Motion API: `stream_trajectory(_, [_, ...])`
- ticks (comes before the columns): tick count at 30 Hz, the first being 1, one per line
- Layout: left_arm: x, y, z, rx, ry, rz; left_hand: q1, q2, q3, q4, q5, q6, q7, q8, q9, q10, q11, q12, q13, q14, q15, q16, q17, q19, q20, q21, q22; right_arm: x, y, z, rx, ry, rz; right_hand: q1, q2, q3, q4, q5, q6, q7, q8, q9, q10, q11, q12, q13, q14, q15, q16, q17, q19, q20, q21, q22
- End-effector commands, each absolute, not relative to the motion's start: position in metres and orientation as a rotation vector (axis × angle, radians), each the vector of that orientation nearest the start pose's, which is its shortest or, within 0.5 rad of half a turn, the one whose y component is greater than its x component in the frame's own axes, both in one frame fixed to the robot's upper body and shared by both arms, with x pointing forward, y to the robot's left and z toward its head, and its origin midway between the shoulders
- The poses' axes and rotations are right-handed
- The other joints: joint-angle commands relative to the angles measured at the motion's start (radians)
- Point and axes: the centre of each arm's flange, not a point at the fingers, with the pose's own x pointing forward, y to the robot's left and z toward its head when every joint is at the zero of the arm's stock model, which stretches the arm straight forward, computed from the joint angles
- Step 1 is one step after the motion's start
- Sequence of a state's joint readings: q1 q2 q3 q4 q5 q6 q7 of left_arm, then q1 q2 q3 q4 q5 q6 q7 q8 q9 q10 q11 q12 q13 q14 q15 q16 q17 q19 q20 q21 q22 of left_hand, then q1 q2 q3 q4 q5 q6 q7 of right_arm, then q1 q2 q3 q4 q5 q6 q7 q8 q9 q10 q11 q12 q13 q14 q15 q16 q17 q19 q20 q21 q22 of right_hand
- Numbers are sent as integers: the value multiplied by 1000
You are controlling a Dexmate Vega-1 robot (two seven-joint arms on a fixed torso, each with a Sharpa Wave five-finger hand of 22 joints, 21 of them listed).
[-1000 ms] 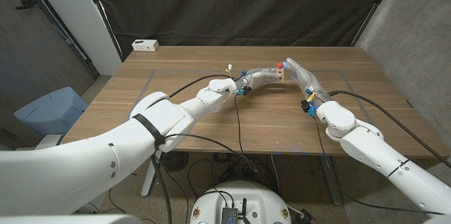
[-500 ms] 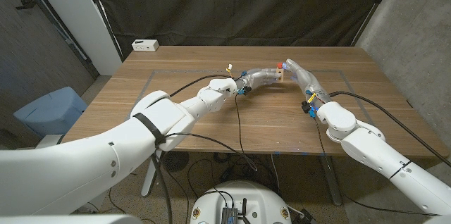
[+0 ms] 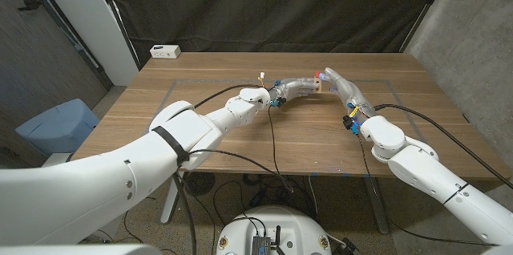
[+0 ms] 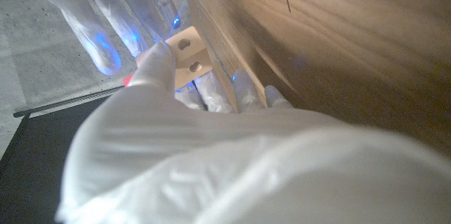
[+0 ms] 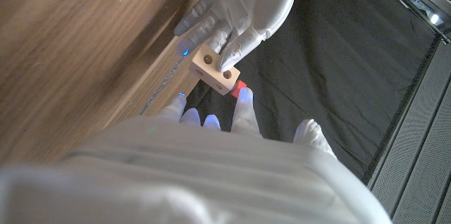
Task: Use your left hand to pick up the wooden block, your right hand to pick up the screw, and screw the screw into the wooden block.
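Currently both hands meet over the far middle of the worktop (image 3: 240, 139). Left hand (image 3: 295, 88) grips the wooden block (image 3: 319, 86) between thumb and fingers (image 5: 199, 18); block is off the surface, held in the air. In the right wrist view the block (image 5: 215, 70) shows a face with two round holes, left thumb pressed just beside one of them. Same two-hole face shows in the left wrist view (image 4: 188, 56), thumb laid along its edge.

Right hand (image 3: 341, 85) sits right against the block from the other side, fingers (image 4: 99, 23) extended and close together. Screw (image 3: 320, 72): red bit visible at the top of the block in the head view, and a red piece (image 5: 239, 87) shows just behind the block next to the right fingertips. It's not pinched there; those fingers are not closed on it.

Small white box (image 3: 165, 50) sits on the far left corner of the worktop, well apart from both hands. Black cables (image 3: 271, 139) trail across the surface from the left wrist.
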State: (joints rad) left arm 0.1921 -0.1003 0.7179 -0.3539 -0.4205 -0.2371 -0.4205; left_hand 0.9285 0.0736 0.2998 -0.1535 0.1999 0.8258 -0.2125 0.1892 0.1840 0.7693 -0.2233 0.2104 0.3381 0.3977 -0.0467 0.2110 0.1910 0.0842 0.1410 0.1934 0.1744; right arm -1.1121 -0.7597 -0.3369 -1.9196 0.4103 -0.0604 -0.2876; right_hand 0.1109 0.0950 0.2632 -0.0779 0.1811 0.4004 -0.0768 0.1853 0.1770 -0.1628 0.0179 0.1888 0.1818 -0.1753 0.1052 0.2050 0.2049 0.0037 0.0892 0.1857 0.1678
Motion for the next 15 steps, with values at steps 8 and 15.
stream_trajectory(8, [724,-3,19,291,-265,-700,-7,-1,4,2,5,15,10,8,5,5,4,8,1,3,-58,3,2,-1,-2,6,5,559,-264,-23,-314,-537,65,2,3,8,0,6,4,3,2,1,-1,-3,6,1,-65,4,2,-1,5,4,7,3])
stream_trajectory(15, [724,-2,21,295,-266,-697,-8,0,4,2,5,16,8,9,5,4,4,7,1,3,-58,2,2,-1,-1,6,5,564,-271,-22,-300,-533,38,2,3,9,0,6,-3,4,-1,1,-1,-4,6,1,-65,5,1,-1,5,4,7,3])
